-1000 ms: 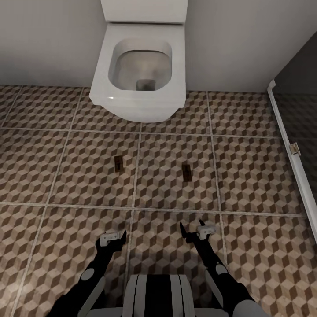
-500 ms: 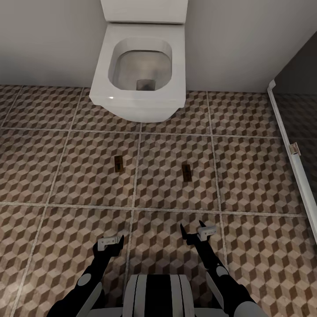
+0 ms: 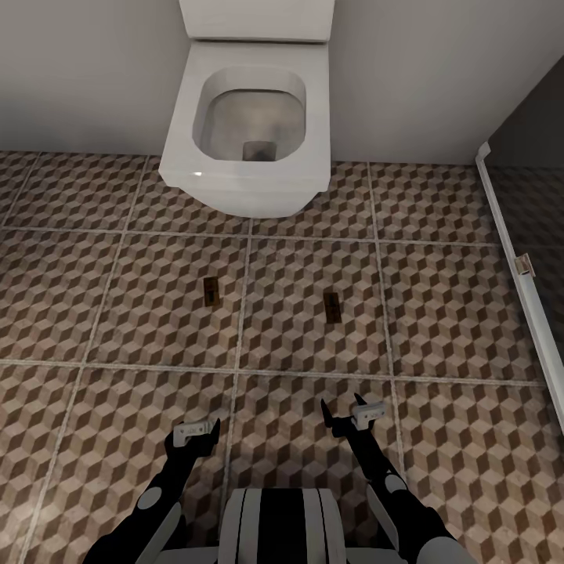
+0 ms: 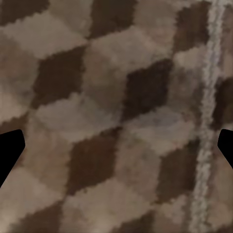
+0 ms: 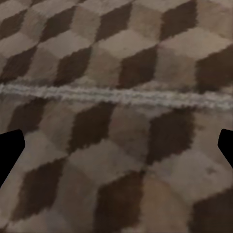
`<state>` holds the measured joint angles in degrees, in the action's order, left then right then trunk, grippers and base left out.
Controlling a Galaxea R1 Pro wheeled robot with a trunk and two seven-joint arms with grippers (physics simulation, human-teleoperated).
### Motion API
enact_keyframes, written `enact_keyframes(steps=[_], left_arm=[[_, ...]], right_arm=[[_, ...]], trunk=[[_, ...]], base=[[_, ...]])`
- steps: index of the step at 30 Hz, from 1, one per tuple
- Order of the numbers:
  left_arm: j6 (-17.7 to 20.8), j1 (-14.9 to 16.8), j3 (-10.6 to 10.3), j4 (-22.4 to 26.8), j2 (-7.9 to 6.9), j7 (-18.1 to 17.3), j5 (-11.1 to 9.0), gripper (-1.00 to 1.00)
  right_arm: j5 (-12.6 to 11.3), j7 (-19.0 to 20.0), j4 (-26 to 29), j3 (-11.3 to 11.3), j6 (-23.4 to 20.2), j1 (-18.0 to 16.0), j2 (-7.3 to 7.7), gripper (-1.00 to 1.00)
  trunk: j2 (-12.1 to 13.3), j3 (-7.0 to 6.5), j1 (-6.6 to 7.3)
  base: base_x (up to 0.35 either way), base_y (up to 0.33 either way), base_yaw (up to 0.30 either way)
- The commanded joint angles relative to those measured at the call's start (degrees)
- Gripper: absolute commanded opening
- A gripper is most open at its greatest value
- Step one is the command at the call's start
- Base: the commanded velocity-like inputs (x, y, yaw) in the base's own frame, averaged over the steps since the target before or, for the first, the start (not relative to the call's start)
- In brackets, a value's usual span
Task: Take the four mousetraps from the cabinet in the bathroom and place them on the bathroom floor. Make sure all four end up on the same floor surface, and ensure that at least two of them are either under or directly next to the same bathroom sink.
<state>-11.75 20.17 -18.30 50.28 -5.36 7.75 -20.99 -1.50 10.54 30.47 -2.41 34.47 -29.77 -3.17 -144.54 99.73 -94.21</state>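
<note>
Both the left tool point(image 3: 205, 430) and right tool point(image 3: 338, 413) (fingers spread wide) hang empty above the bathroom floor point(image 3: 305, 258).

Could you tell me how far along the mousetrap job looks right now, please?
Done: two mousetraps lie on the bathroom floor before the toilet. In hand: nothing; the left gripper and right gripper are open. Left: two more traps, and sink placement is unconfirmed.

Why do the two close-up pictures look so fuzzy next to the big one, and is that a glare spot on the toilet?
Head view: sharp, evenly lit; a small bright highlight sits on the white ceramic toilet's rim, and two small dark brown mousetraps cast hardly any shadow. Left and right wrist views: so close to the cube-patterned floor tiles that they look soft and blocky.
</note>
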Motion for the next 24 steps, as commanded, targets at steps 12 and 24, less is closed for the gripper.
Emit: enact_keyframes(steps=[12,24], left_arm=[[-0.37,0.04,-0.42,0.00,-0.12,0.51,-0.46,1.00],[-0.38,0.04,-0.42,-0.07,-0.10,0.51,-0.46,1.00]], right_arm=[[-0.17,0.27,-0.06,0.03,0.16,-0.02,0.01,1.00],[-0.17,0.27,-0.06,0.03,0.17,-0.02,0.01,1.00]], trunk=[[-0.01,0.02,0.01],[-0.01,0.02,0.01]], base=[[0.000,0.000,0.000],[0.000,0.000,0.000]])
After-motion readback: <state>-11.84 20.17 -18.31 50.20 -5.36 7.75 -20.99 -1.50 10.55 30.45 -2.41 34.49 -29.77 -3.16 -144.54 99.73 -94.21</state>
